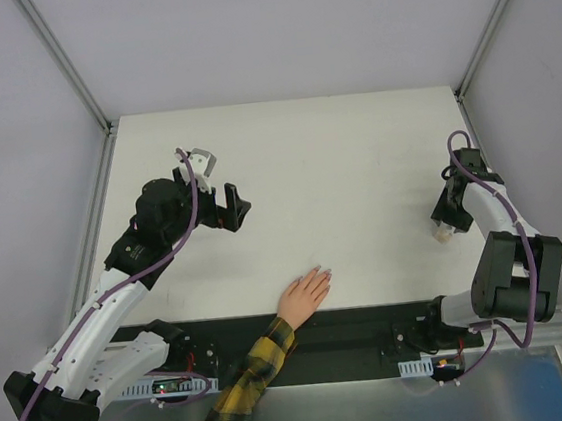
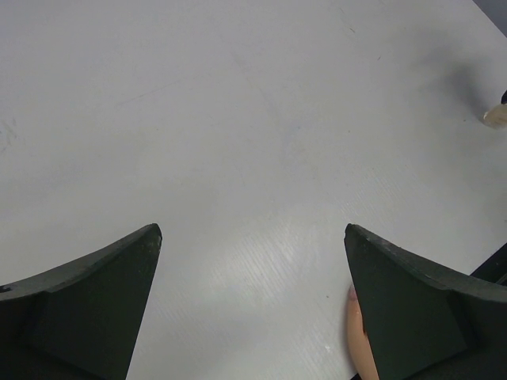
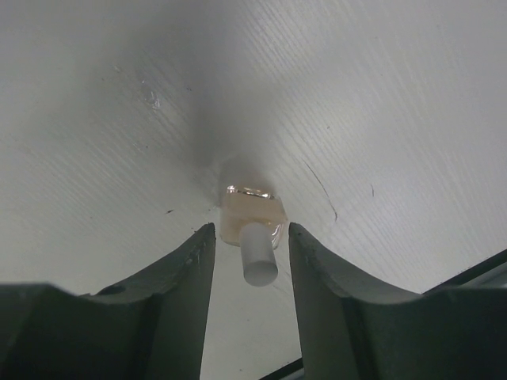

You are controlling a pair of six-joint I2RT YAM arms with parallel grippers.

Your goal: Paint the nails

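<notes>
Nails (image 1: 323,272): tiny and pale pinkish, on a light-skinned human hand (image 1: 303,296). The hand lies flat at the near edge of the white desk (image 1: 355,152), roughly midway between the two arm bases. A yellow-and-black plaid sleeve (image 1: 249,385) runs off toward the bottom of the top view. The nails are too small for us to judge their finish.

Well to the right of the hand, near the desk's right edge, stands a small beige glass bottle (image 3: 249,207) with a white cylindrical cap (image 3: 259,260). The right gripper (image 3: 251,231) sits low over it, half open, with one finger on each side of the cap. We see a sliver of gap on both sides (no contact that we can make out).

We judge the step in hand to be taking hold of the cap. To do it well:
- Keep the cap centred, so neither finger lands first and tips the bottle.
- Close on the cap's side, not on the bottle's shoulder.
- The bottle looks light and would probably slide under a lopsided push.

The left gripper (image 2: 251,237) hangs spread wide and holds nothing, above bare desk beyond and left of the hand.

Room: open desk lies between bottle and hand. The right edge and the grey metal frame post (image 1: 502,16) crowd the bottle's outer side, so we think travel should go inward. A black strip (image 1: 363,322) borders the near edge at the wrist.
</notes>
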